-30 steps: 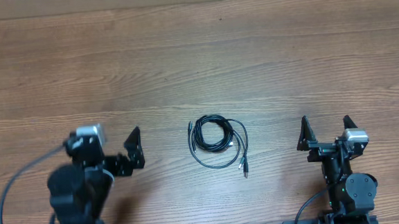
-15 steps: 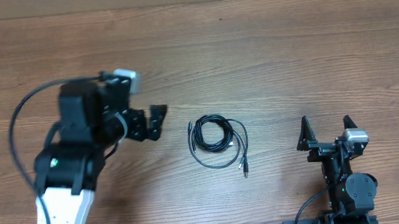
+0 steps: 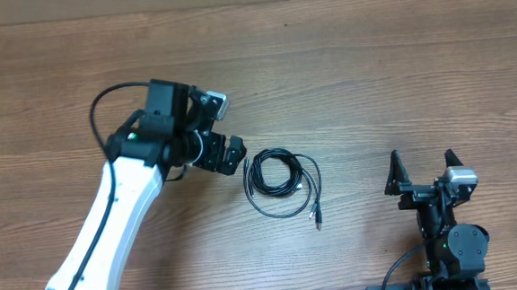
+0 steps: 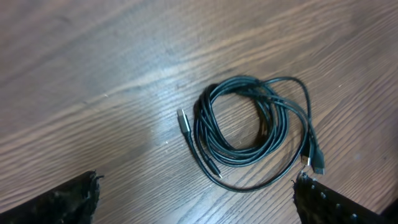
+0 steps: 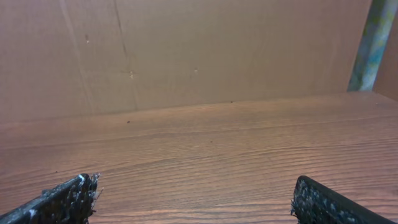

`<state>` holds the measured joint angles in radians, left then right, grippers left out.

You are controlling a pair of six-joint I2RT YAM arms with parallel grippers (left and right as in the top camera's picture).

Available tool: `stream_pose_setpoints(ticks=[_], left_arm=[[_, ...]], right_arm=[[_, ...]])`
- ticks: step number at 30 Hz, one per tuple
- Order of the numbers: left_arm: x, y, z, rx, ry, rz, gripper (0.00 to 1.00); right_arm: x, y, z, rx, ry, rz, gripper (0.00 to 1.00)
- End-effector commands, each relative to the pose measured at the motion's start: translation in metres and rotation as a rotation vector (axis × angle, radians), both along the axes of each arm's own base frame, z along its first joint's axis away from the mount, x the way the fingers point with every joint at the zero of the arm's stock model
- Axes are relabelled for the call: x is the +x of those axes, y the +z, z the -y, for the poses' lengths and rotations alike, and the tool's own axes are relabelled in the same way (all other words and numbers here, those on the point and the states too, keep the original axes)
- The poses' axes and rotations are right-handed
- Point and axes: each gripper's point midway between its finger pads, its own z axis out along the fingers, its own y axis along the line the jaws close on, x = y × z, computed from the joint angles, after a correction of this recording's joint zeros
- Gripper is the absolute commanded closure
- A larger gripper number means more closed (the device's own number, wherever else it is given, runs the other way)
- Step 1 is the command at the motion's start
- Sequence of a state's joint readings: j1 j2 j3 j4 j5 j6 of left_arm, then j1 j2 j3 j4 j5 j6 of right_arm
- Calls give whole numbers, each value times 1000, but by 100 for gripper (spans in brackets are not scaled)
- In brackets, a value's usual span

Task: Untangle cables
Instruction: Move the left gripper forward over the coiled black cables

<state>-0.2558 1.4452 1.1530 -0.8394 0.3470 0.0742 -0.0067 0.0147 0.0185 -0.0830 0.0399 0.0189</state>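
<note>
**Spotter:** From overhead, where are the cables lying?

**Me:** The cables (image 3: 253, 177) are sitting as one loose coil mid-table (image 3: 371, 66), with plugged ends (image 3: 317, 219) trailing toward my base. My left gripper (image 3: 234, 155) is hanging just beside the coil's left edge, and the bundle is lying off toward my right. My right gripper (image 3: 422, 169) is sitting well apart from it, so the left is clearly the nearer.

**Spotter:** And the left wrist view?

**Me:** I'm looking down on the coil (image 4: 239, 84), which is lying ahead of the left gripper (image 4: 198, 180) and centred a little to the right. It's nearly round, so it's offering no real long axis. A silver-tipped plug (image 4: 182, 118) is poking out on the left, and another plug (image 4: 314, 163) is resting by my right-hand finger (image 4: 339, 202). I'm holding these fingers wide apart and gripping nothing. Nothing is standing between them and the cord.

**Spotter:** Right wrist?

**Me:** That view is showing only bare wood (image 5: 205, 143) and a brown wall (image 5: 186, 50). The right gripper (image 5: 196, 180) is also spread wide and carrying nothing, and no cord is showing there. I'm judging that the left should go for the protruding plug first.
</note>
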Motion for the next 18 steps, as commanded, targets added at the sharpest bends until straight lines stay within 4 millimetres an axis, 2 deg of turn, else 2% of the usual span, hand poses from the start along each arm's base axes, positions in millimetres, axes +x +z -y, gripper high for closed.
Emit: stream_pose_setpoints(ticks=[1,2,3,6,9,18], left_arm=[[3,-11,13,-26,-31,-48,13],[3,-18,13,-10,-21,-66,22],[4,-24,12,7,13,-89,27],[6,-37,9,63,119,-130,28],[8,-46,14,96,191,-147,29],[19,-58,31,98,393,-147,33]], right_arm=[[0,-2,-1,-4,4,4,0],[0,-2,0,-4,3,4,0],[0,-2,-1,-4,4,4,0],[0,-2,-1,-4,4,4,0],[0,-2,-1,-4,4,4,0],[0,-2,0,-4,3,4,0]])
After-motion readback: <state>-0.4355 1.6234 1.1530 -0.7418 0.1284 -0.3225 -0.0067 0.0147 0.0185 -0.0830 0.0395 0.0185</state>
